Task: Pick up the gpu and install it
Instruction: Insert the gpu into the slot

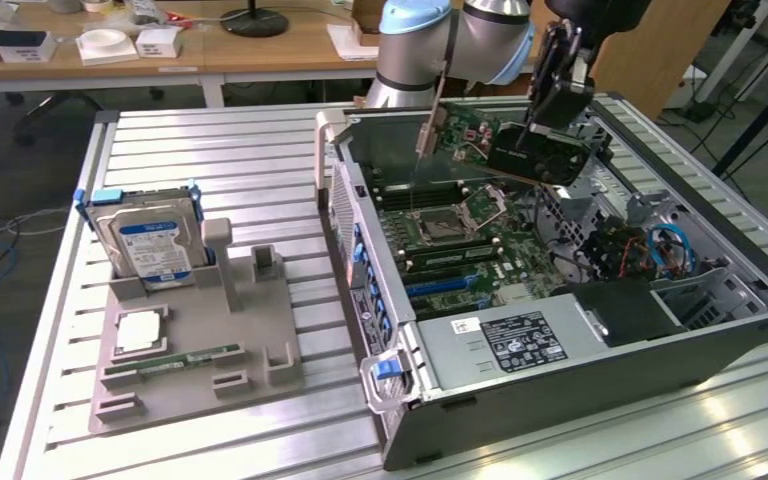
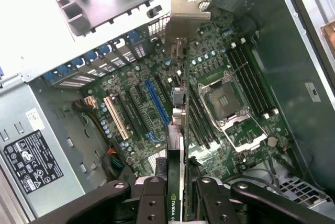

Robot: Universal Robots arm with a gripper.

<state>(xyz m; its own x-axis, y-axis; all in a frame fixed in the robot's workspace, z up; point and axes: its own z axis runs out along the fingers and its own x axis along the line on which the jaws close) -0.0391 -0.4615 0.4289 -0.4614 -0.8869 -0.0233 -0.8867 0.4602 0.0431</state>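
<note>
The gpu hangs in the air over the open computer case, a green card with a black cooler and its silver bracket toward the exterior view's left. My gripper is shut on its upper edge. In the wrist view the gpu runs edge-on away from my gripper, with black fingers on either side and the silver bracket at the far end. Below it lies the motherboard with a blue slot and a white slot.
A grey fixture on the slatted table holds a hard drive with a blue-white label, a processor chip and a narrow memory stick. In the case sit a power supply, an open processor socket and blue cables.
</note>
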